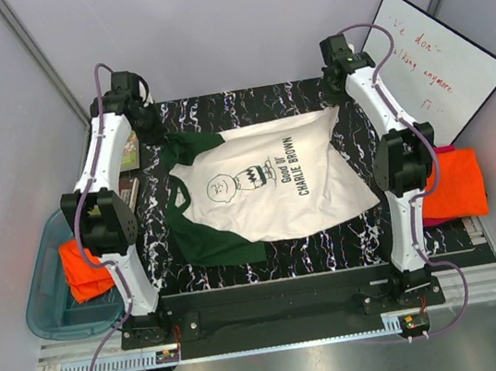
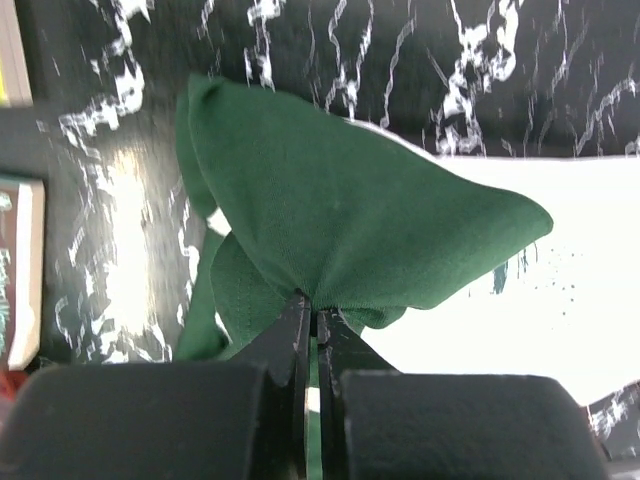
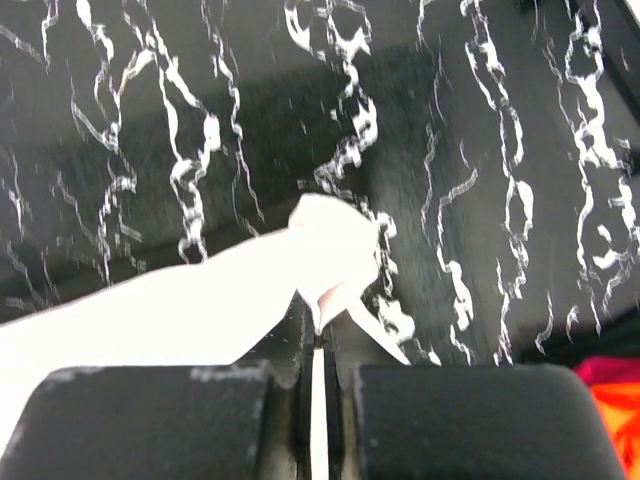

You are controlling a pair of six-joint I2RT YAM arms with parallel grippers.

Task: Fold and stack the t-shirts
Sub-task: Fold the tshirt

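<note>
- Left gripper (image 2: pixel 312 318): jaws clamped on the bunched dark green sleeve of a cream cloth t-shirt with a black Charlie Brown print (image 1: pixel 257 184).
- Right gripper (image 3: pixel 318 322): jaws pinched tight on a cream corner of the same shirt, at its far right.
- The shirt lies print-up and mostly flat on the black, white-veined tabletop (image 1: pixel 332 247). Both arms hold its far edge.
- Plain bright orange cloth tees (image 1: pixel 83 266) sit in a translucent blue plastic bin (image 1: pixel 48 313) at left. A second orange heap (image 1: pixel 458 182) lies on the table at right.
- Assessment: the first fold is in hand. The next move calls for both arms to carry the far edge toward the near edge together, kept level.
</note>
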